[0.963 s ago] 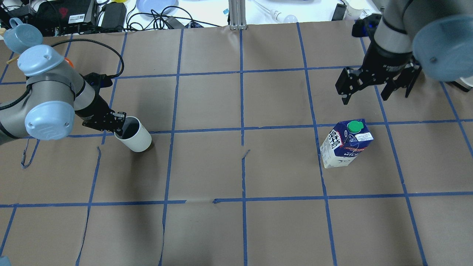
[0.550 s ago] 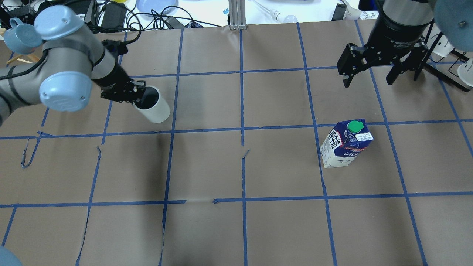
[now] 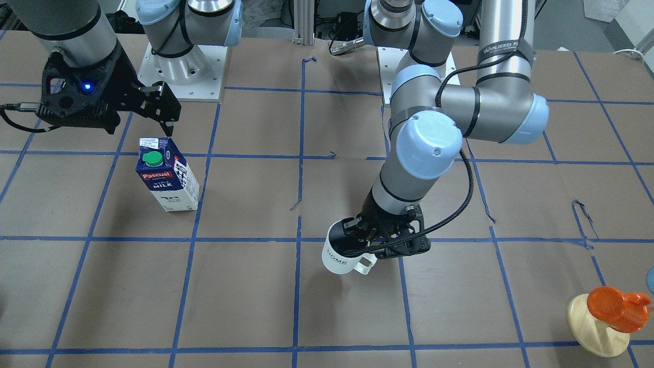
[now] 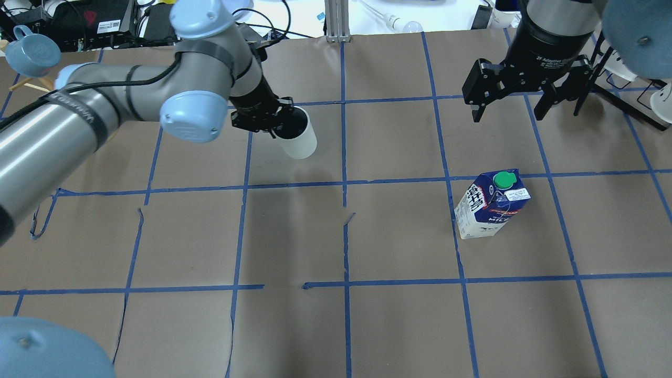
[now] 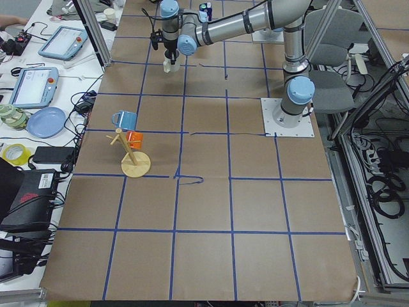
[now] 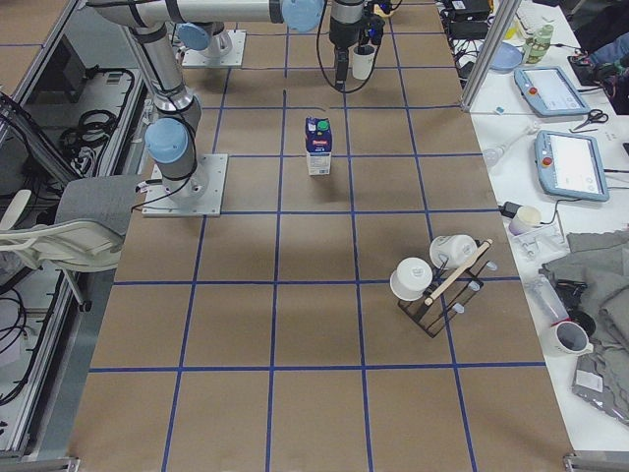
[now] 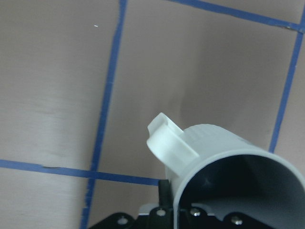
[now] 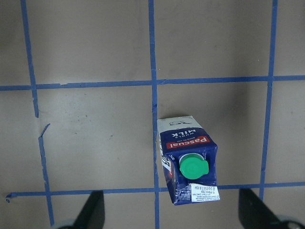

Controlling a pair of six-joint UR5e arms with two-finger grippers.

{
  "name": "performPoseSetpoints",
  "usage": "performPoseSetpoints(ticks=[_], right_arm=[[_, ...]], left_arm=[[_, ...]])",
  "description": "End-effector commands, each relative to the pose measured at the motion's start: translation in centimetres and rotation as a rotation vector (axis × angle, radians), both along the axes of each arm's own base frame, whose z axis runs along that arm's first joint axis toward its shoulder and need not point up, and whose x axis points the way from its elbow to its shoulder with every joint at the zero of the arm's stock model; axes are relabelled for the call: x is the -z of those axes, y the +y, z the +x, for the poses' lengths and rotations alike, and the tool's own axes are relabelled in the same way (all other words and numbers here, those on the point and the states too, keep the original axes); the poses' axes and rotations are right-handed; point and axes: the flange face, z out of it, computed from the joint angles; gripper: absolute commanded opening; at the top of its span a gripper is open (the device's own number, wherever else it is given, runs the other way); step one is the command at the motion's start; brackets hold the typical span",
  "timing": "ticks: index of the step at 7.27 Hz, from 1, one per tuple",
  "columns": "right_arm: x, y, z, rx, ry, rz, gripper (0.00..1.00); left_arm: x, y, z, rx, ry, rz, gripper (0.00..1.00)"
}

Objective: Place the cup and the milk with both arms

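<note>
Starting with what is hidden: the fingertips of the left gripper (image 4: 281, 123) disappear at the rim of the cup (image 4: 299, 139), so I cannot tell how far they go inside. In the left wrist view the cup is cut off by the lower edge, and only its dark mouth and its handle (image 7: 169, 138) show. In both side views the cup is too small to judge anything.

The left gripper is closed on the rim of the cup and holds it in the air above the table (image 4: 394, 236). The long axis of the cup is tilted: the mouth is at the gripper and the bottom points away from it and downward. The cup is white outside and dark grey inside, and dark lettering (image 3: 337, 258) reads "HOME" on its side.

The right gripper (image 4: 508, 113) is spread wide and holds nothing. Its fingers (image 8: 93, 212) are blurred at the lower edge of the right wrist view. The milk (image 4: 491, 205) stands upright on the table below this gripper, apart from it, in the line between the two fingers. Its long axis is vertical, and the green cap (image 4: 504, 180) is on the sloped top. The carton is dark blue and white with a red "Pascual" label.
</note>
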Motion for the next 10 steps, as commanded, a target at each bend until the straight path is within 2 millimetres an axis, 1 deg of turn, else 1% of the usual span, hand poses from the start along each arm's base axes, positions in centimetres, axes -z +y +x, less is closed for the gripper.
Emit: performPoseSetpoints(ticks=[1,2,3,4,5,6,7,8,9,10], right_arm=[[-0.5,0.2,0.0,0.034,0.002,-0.027,0.95],[-1.0,0.5,-0.1,0.171,0.001,-0.041,0.96],[-1.1,0.2,-0.2,0.163,0.011,-0.051,1.00],[-1.4,-0.3,-0.2,-0.125,0.015,-0.083,1.00],[-1.1,-0.4,-0.2,-0.219,0.015,-0.085,1.00],[-1.1,-0.4,-0.2,-0.213,0.016,-0.086,1.00],[-1.0,-0.3,-0.1,-0.141,0.008,-0.080,1.00],[-1.0,-0.3,-0.1,-0.127,0.004,-0.079,1.00],[-0.8,-0.3,-0.1,-0.125,0.002,-0.073,1.00],[-0.2,-0.2,0.0,-0.113,-0.001,-0.063,1.00]], left_arm=[[3.0,-0.6,-4.8,0.012,-0.028,0.014,0.00],[4.3,-1.2,-5.4,-0.009,-0.017,-0.008,0.00],[5.4,-1.2,-6.2,-0.002,-0.022,-0.001,0.00],[5.5,-1.5,-7.1,0.009,-0.023,-0.009,0.00],[5.8,-1.1,-8.2,0.013,-0.023,-0.006,0.00],[5.8,-0.7,-9.1,0.003,-0.021,-0.005,0.07],[6.2,-0.2,-9.5,0.012,-0.026,0.002,0.38],[6.4,-0.2,-8.9,0.017,-0.059,-0.001,0.61],[4.7,-0.7,-8.0,0.033,-0.116,-0.049,0.78],[2.5,-1.3,-5.5,0.019,-0.123,-0.063,0.90]])
